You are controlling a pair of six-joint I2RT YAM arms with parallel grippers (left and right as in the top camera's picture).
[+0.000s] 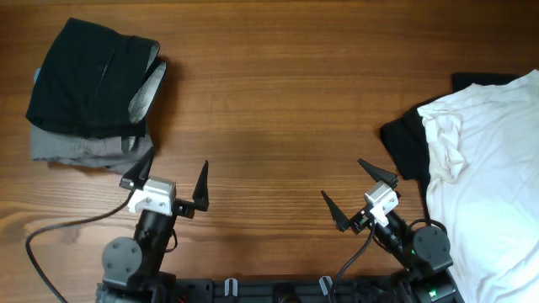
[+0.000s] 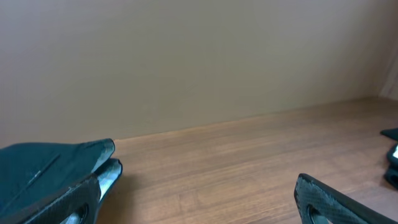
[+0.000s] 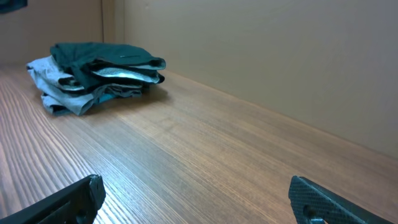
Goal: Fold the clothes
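partly done, i judge: folded dark-and-grey clothes stack (image 1: 88, 93) finished; crumpled white shirt (image 1: 493, 177) and black garment (image 1: 404, 147) remain; left gripper (image 1: 178, 160) and right gripper (image 1: 342, 178) fingers apart.

No text, label, brand, number or sign can be read in any of the three views. In the overhead view, the folded stack (image 1: 88, 84) at 10 o'clock and the white shirt (image 1: 497, 160) at 3 o'clock show plain fabric with no legible print or tag.
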